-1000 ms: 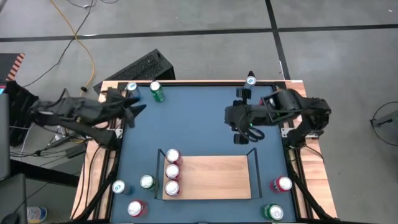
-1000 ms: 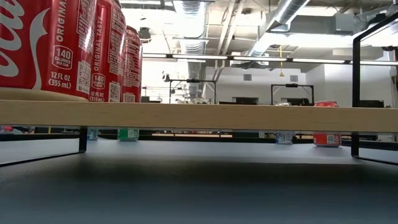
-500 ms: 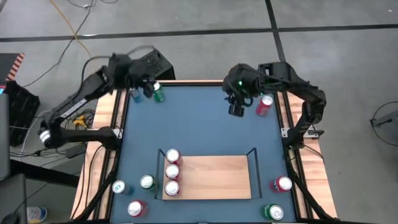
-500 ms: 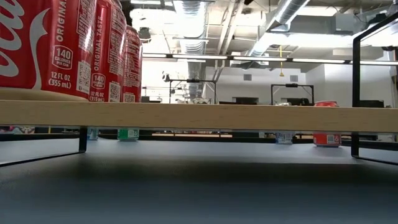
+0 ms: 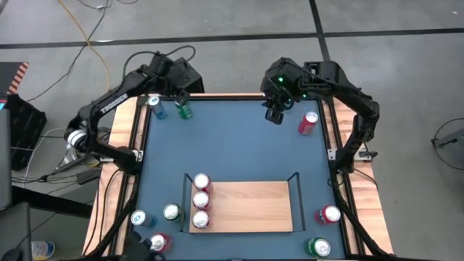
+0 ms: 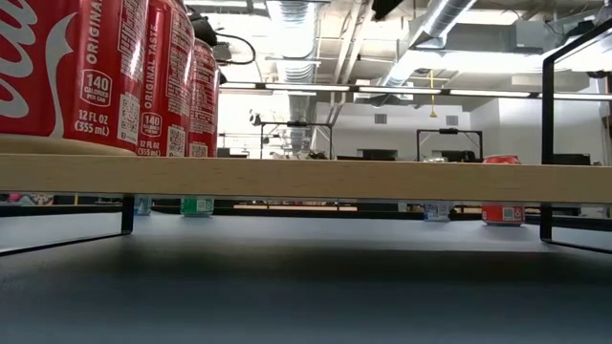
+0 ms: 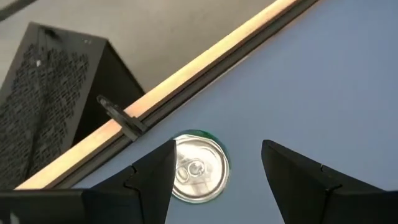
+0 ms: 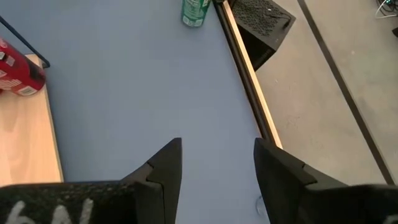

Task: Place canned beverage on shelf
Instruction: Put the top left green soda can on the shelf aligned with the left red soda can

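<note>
Behind the left gripper's (image 7: 214,180) parted empty fingers, a green can (image 7: 196,168) hides partly.

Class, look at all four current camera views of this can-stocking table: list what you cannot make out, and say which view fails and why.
- Shelf top, low view: seen edge-on, so free space is hidden.
- Green can, left wrist view: only its lid shows; label unreadable.
- Cans at the near table corners, high view: too small to read brands.
- Left gripper, high view: fingers lost against the dark arm.
</note>
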Motion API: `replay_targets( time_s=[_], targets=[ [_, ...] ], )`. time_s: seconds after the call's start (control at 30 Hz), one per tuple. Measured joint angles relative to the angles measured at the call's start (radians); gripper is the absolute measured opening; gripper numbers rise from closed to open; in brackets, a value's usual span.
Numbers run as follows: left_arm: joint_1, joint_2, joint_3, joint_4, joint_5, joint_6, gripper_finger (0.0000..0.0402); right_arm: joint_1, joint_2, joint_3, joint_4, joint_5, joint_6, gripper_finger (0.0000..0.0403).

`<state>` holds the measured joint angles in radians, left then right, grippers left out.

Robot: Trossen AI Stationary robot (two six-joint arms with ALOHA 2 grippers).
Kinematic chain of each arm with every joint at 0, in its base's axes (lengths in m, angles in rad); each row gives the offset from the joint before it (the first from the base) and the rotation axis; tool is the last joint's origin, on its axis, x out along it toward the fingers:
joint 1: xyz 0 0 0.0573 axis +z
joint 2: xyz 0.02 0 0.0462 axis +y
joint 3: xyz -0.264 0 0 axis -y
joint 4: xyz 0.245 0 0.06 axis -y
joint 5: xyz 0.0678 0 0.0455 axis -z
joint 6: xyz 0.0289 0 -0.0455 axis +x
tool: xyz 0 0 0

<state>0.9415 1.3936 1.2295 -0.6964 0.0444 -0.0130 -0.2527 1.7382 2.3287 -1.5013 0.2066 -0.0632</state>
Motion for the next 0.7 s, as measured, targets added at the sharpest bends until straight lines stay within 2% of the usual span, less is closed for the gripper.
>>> replay_targets(
  time_s=[0.17,0.43,0.7],
  targets=[
    [-0.041,0.064,0.068,-0.106,-0.184,-0.023,0.0223,-0.004,0.0,0.0,0.0,0.0,0.003,0.0184],
    [-0.106,0.071,0.145,-0.18,-0.188,-0.007,0.0223,-0.002,0.0,0.0,0.0,0.0,0.002,0.0184],
    [-0.133,0.071,0.148,-0.218,-0.157,0.045,0.0223,-0.002,0.0,0.0,0.001,-0.019,0.002,0.0184]
  ],
)
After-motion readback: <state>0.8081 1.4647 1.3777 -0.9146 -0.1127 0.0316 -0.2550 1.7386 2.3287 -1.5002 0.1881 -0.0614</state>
